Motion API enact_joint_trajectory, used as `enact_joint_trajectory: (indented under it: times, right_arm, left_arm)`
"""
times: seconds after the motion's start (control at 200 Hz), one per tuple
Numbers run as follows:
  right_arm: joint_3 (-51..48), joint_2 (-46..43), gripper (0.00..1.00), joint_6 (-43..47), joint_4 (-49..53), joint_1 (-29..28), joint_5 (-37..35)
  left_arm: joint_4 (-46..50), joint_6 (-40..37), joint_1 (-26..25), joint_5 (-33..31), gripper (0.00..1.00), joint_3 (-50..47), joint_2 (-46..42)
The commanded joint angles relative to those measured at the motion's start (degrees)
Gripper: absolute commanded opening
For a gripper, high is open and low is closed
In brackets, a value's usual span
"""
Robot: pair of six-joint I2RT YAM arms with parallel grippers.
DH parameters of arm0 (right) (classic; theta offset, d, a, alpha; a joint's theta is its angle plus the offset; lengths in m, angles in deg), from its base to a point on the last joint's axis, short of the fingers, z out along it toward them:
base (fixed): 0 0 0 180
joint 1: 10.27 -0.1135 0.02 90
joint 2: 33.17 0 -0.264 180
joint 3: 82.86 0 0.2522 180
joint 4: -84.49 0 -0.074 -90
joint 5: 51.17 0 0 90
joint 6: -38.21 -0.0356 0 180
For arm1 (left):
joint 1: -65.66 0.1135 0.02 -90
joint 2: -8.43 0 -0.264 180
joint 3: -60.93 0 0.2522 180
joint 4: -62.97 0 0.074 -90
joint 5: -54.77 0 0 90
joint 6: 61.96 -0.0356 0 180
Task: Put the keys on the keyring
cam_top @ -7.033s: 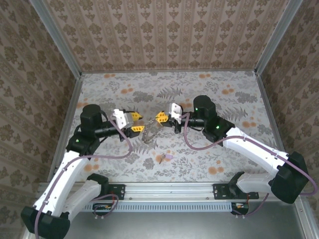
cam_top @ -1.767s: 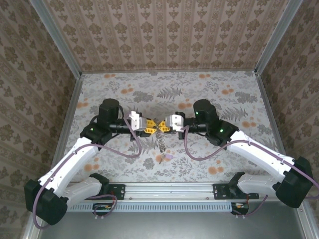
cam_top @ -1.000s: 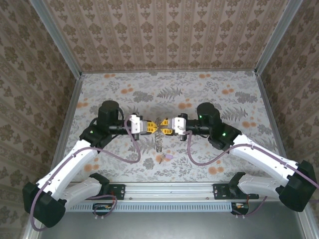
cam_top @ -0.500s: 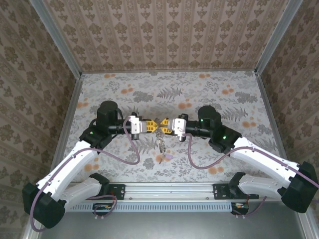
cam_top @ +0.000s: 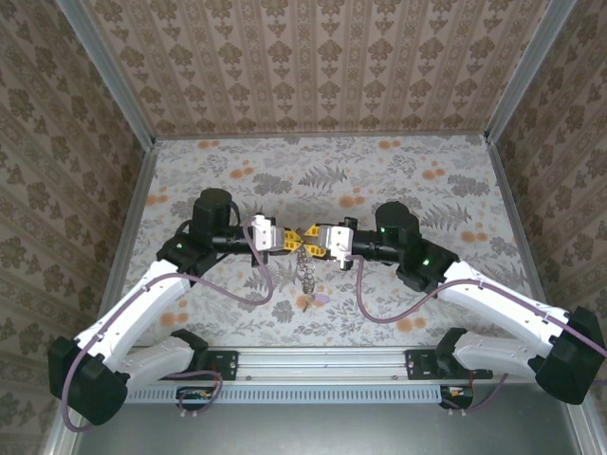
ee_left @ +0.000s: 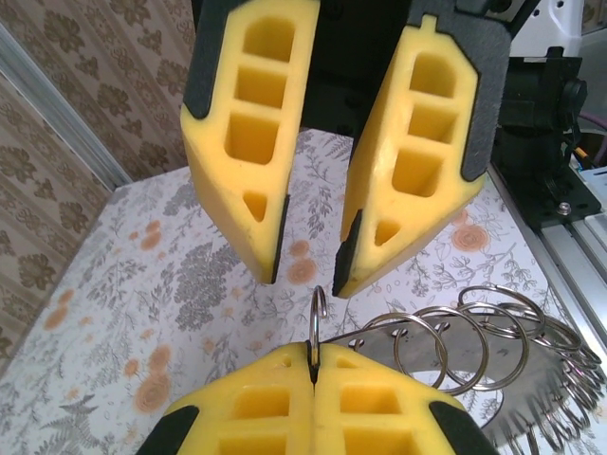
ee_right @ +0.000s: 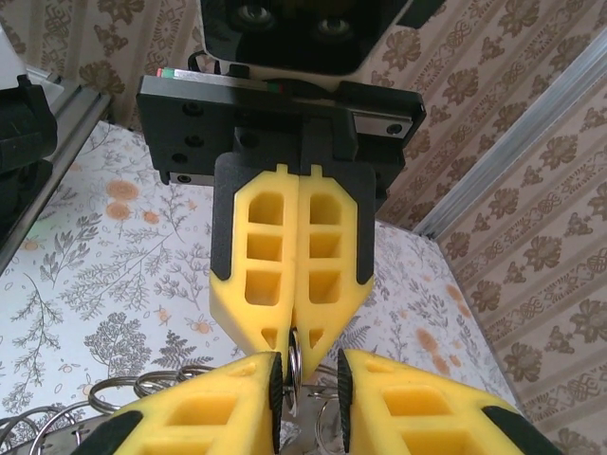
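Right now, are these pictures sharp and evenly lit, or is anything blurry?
Top external: even, soft light, faint shadows; the keyring too small for detail. Left wrist: sharp, its loops glinting, right gripper looming large. Right wrist: evenly lit, no glare.

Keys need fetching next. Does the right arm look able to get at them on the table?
Probably yes. The right gripper is partly open but closing, and the keys lie uncovered on the table near it. The keyring, hanging from the shut left gripper, dangles close above them and might be brushed.
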Motion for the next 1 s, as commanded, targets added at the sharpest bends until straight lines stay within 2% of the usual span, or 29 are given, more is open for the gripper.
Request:
enact_joint_trajectory:
  times: [0.0, 0.06, 0.29, 0.395, 0.535, 0.625, 0.7, 0.815, 0.995]
  right_arm:
    - [1.0, 0.7, 0.25, 0.5, -0.9, -0.5, -1.2]
    - [1.1, 0.9, 0.22, 0.9, -0.6, -0.7, -1.7]
    - [1.7, 1.6, 0.24, 2.5, 0.8, -1.3, -4.2]
    - [2.4, 1.9, 0.10, 2.4, 1.1, -1.5, -4.3]
    - [3.3, 2.3, 0.05, 0.8, 1.8, -1.4, -2.6]
    - [4.9, 3.2, 0.01, -1.3, 4.8, -0.9, 0.7]
    - [6.0, 4.9, 0.00, -7.8, 5.3, 0.6, 4.2]
    - [8.6, 8.8, 0.00, -19.2, 8.5, 3.7, 13.3]
    - [15.8, 16.3, 0.00, -24.3, 24.7, 5.7, 26.9]
  left_arm:
    - [1.4, -1.0, -0.4, 0.8, 0.00, 2.5, -0.2]
    - [1.3, -0.8, -0.4, 0.8, 0.00, 2.6, -0.2]
    - [1.5, -0.5, -0.4, 0.8, 0.00, 2.6, -0.1]
    - [1.4, -0.6, -0.4, 1.0, 0.00, 2.6, 0.1]
    - [1.7, -1.6, -0.4, 0.5, 0.00, 2.5, 0.1]
    - [2.5, -4.0, -0.6, -0.8, 0.00, 2.1, -0.2]
    - [3.2, -7.4, -1.0, -2.7, 0.00, 1.4, -0.9]
    - [3.5, -12.0, -1.8, -5.8, 0.00, 0.2, -2.4]
    - [4.4, -17.5, -2.5, -10.3, 0.00, -0.3, -4.1]
